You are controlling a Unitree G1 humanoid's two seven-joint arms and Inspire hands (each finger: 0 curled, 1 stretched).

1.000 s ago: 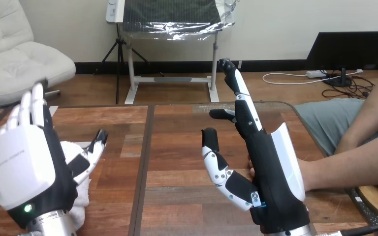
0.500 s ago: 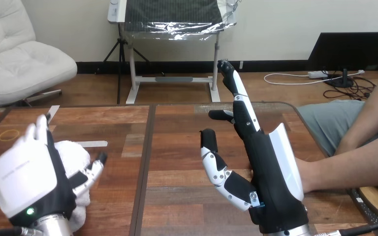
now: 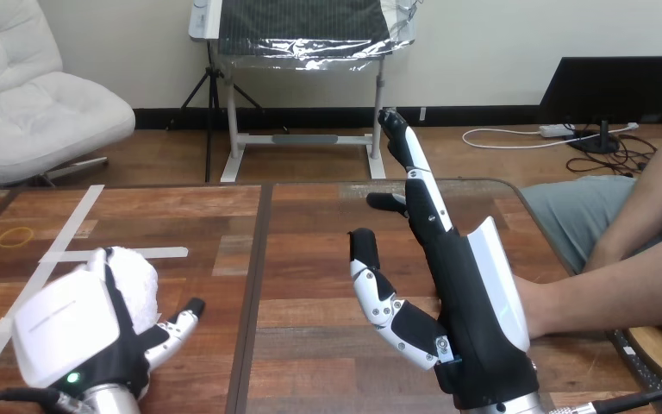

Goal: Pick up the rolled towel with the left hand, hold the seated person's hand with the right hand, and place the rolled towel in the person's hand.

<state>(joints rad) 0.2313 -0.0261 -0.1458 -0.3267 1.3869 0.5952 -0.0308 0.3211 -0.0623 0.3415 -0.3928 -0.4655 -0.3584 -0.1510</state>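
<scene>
One big change: the left hand was raised higher a second ago and is now lower but still above the table, pressed against the rolled towel. The towel bulges out on the hand's far side and lies well left of the right hand's fingers. Whether the left hand has clamped on it can't be told, since its back shell blocks that side.

The right hand has barely moved. It stands on edge, fingers straight and apart, pointing up and away, curled round nothing. The person's wrist shows just right of the palm, below the base of the fingers. The person's hand sits behind the palm, so contact can't be told, and no hold is visible.

Judgement: the pick-up is in hand but the towel is not yet lifted. The hold on the person's hand is not made and placing comes after that. Next the left hand needs a firm close and lift, and the right fingers need to curl in. A soft roll may slip or unroll in a loose grab
</scene>
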